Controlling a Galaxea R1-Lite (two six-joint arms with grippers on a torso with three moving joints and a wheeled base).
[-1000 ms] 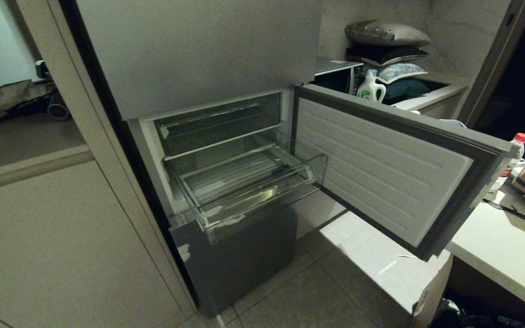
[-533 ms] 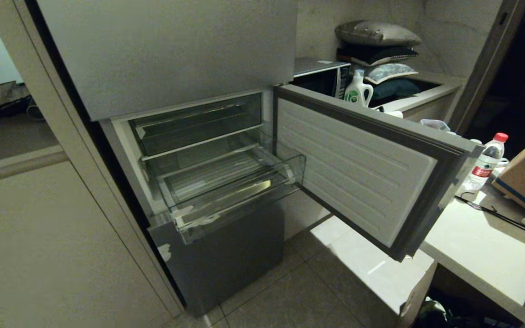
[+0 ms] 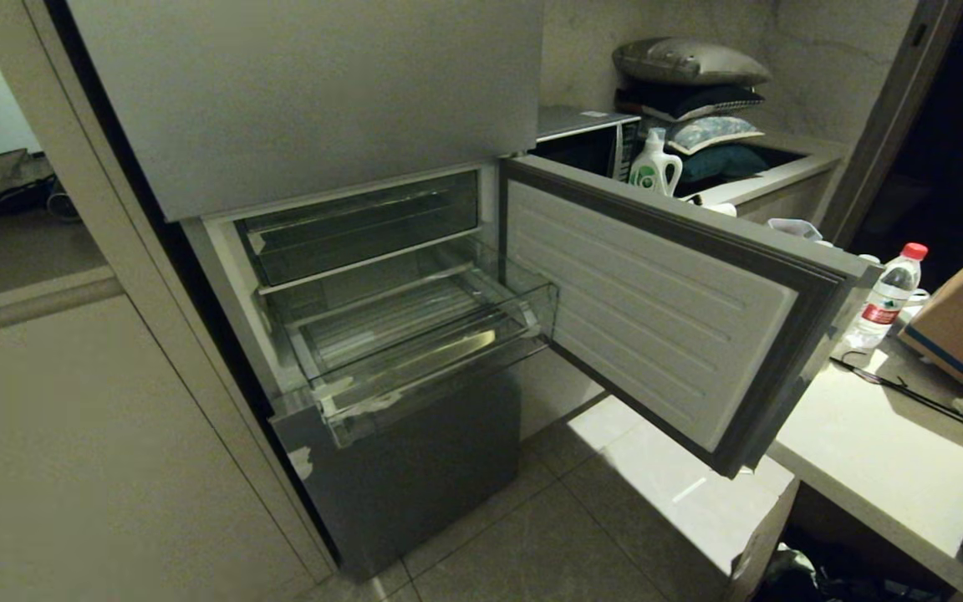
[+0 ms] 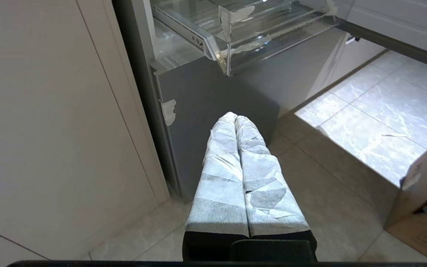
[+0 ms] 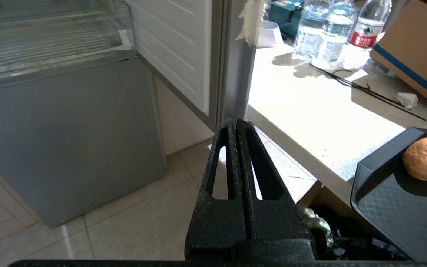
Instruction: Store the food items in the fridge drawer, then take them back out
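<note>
The drawer (image 3: 415, 343) stood pulled out of the fridge, nothing in it. The potato (image 5: 426, 157) lay on a black tray (image 5: 391, 218) at the surface (image 5: 310, 111) edge. Left pincer (image 4: 235, 118) and right pincer (image 5: 235, 122) were both clenched, holding nothing, above the floor

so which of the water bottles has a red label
The water bottle nearest the cardboard box; the other two bottles beside it are plain clear plastic.

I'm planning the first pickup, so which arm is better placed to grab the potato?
Probably the right: the potato lies on the black tray beside the right pincer, while the left pincer faces the fridge base.
</note>
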